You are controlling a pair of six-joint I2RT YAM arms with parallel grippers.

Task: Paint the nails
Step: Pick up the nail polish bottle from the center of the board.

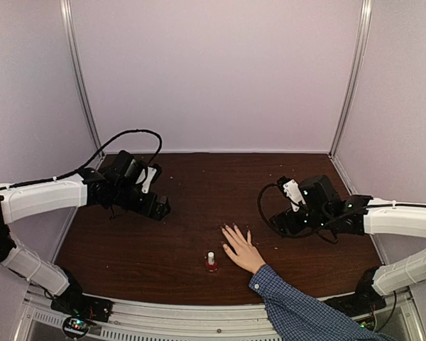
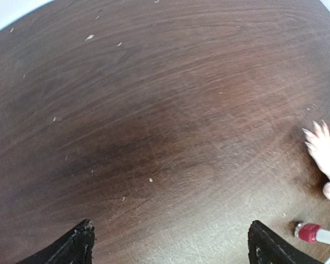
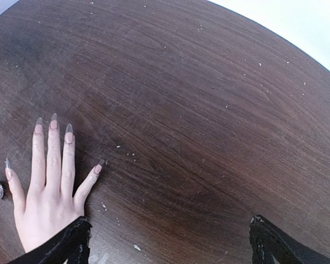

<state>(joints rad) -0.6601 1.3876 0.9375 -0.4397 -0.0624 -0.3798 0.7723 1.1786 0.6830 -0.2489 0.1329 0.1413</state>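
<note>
Both of my grippers are spread wide and grasp nothing: the left gripper (image 2: 170, 231) shows only bare wood between its two black fingers (image 2: 77, 245), and the right gripper (image 3: 170, 223) likewise. Each is held over the dark wooden table (image 1: 199, 185), the left one toward the left side, the right one toward the right.

Just beyond my right fingertips, to their left, a person's hand (image 3: 47, 203) lies flat, palm down, fingers stretched toward the far edge. The nails (image 3: 54, 124) are long, pointed and a pale pinkish grey; I see no red on any of them from my right wrist.

A small red polish bottle (image 1: 211, 263) with a white cap stands upright just beside the thumb, on the side nearer my left arm. My left gripper is well apart from both. A blue checked sleeve (image 1: 298, 305) runs from the wrist off the near edge.
</note>
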